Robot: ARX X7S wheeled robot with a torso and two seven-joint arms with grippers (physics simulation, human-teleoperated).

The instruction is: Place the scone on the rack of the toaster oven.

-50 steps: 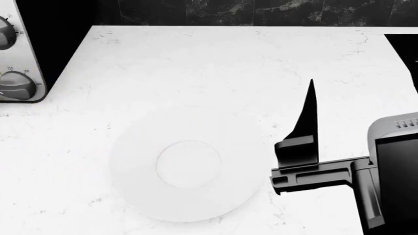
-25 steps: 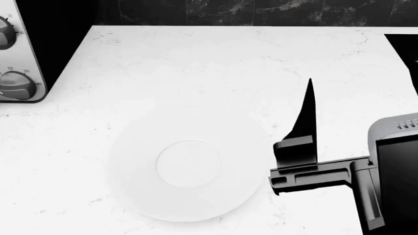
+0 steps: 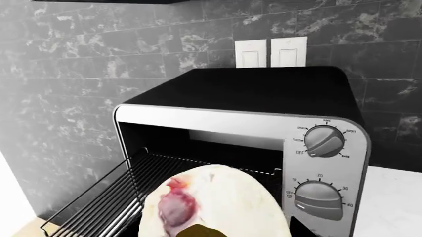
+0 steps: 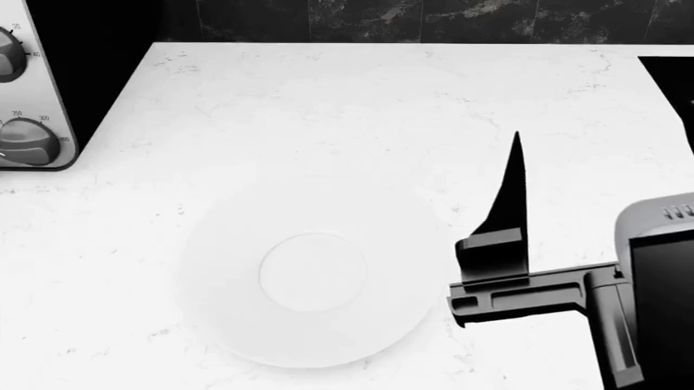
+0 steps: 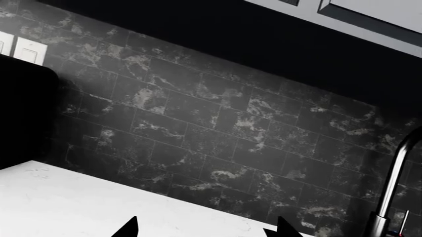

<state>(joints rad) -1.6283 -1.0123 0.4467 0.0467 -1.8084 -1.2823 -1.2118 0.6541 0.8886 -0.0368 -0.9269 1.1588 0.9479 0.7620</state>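
Left wrist view: toaster oven [image 3: 264,128] dial reads OFF (other labels blurred).

A home kitchen: dark marble wall tiles [image 5: 197,123], white marble countertop [image 4: 358,114], toaster oven [image 3: 264,143], faucet [image 5: 396,182].

Head camera looks down on the countertop [image 4: 358,106]; left wrist closely faces the toaster oven [image 3: 264,113], shared.

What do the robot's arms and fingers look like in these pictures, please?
In the head view, the right gripper is matt black, with a long finger tapering to a sharp tip on a blocky black mount, behind it a grey housing with vent slots. The right wrist view shows two black pointed fingers. No cables or markings show.
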